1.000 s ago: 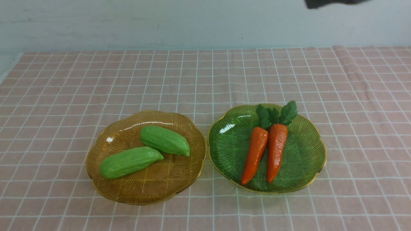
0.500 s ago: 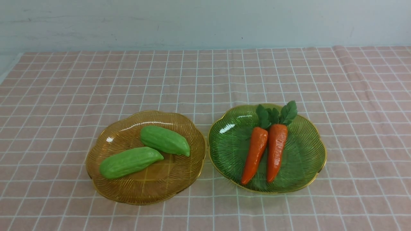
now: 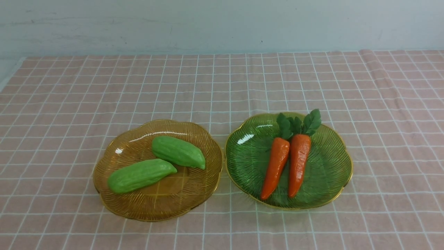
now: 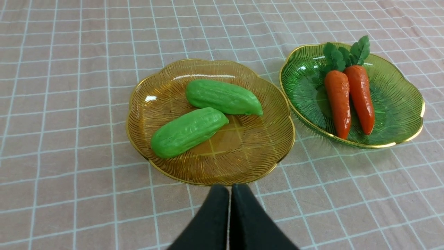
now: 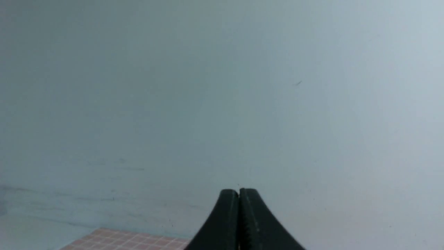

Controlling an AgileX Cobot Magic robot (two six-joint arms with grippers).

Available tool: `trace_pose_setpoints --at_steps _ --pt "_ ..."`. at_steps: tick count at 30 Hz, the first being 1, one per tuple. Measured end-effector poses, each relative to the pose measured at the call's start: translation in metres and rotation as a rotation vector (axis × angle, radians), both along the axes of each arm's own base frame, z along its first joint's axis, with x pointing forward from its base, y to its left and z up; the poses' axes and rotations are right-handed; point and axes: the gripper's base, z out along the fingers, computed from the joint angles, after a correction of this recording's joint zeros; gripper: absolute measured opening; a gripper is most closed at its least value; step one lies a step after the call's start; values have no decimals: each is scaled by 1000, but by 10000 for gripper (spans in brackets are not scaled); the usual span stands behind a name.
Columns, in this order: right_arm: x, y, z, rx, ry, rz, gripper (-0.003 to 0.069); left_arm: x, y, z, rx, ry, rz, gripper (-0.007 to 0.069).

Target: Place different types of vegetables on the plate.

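Gourds lay on amber plate, carrots on green plate, both plates nearer surface's near edge. One type per plate, so I judged sorting done. Left claw clenched, empty, hovering short of amber plate. Right claw clenched, empty, facing wall.

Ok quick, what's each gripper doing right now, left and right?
Left gripper: closed, holding nothing.
Right gripper: closed, holding nothing.

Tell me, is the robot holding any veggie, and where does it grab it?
No, nothing. The left gripper and right gripper are both shut and empty. The carrots lie on the green plate, the gourds on the amber plate.
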Motion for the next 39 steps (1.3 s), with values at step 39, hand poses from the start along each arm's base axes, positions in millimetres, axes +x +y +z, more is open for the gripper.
trace_pose_setpoints --at_steps 39 --pt "0 0 0 -1 -4 -3 -15 21 17 -150 171 -205 233 -3"
